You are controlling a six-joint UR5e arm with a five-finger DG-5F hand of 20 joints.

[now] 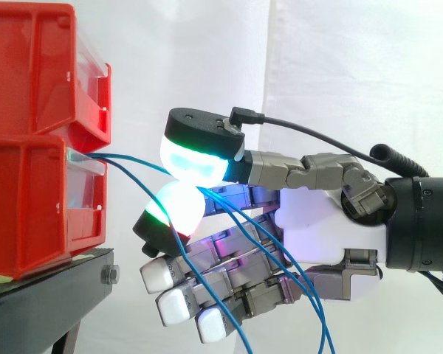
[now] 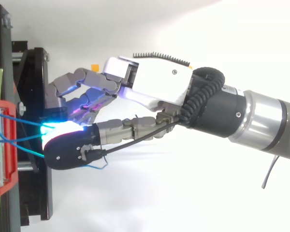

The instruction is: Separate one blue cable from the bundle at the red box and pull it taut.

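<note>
Two red bins are stacked at the left; the lower red bin has thin blue cables coming out of its front. One blue cable runs nearly level from the bin to my hand. Two glowing pads are pressed together on it, one above and one below, a short way from the bin. A second blue cable slopes down from the bin, passing in front of the other fingers, which are loosely curled below. More blue cable hangs slack past the palm toward the lower right.
The upper red bin juts out above the cables. The bins rest on a black stand whose edge lies just below and left of the hand. A white curtain hangs behind.
</note>
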